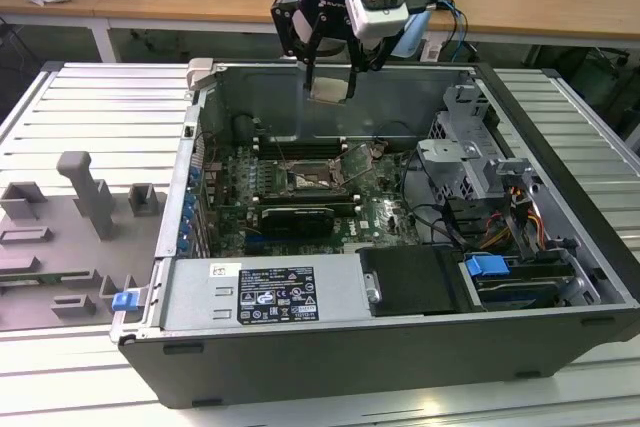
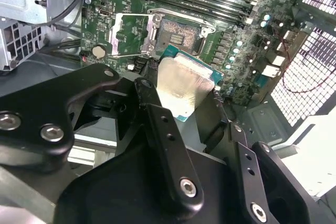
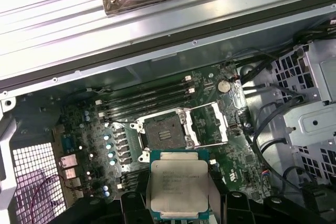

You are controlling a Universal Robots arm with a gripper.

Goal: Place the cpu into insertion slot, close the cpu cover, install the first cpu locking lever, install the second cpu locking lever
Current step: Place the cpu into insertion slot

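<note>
An open computer case [image 1: 300, 367] lies on its side beneath the arm, its green motherboard [image 1: 235, 182] exposed. A white printed label [image 1: 275, 295] sits on the power supply [image 1: 200, 297], on the case's near side, well away from the gripper. The gripper [image 1: 330, 82] hangs above the board, fingers closed on the edges of the cpu [image 3: 178, 184], whose metal top carries rows of print. Below the gripper, apart from the chip, the insertion slot [image 3: 164, 132] lies bare, with the cpu cover [image 3: 223, 121] swung open just beside it.
</note>
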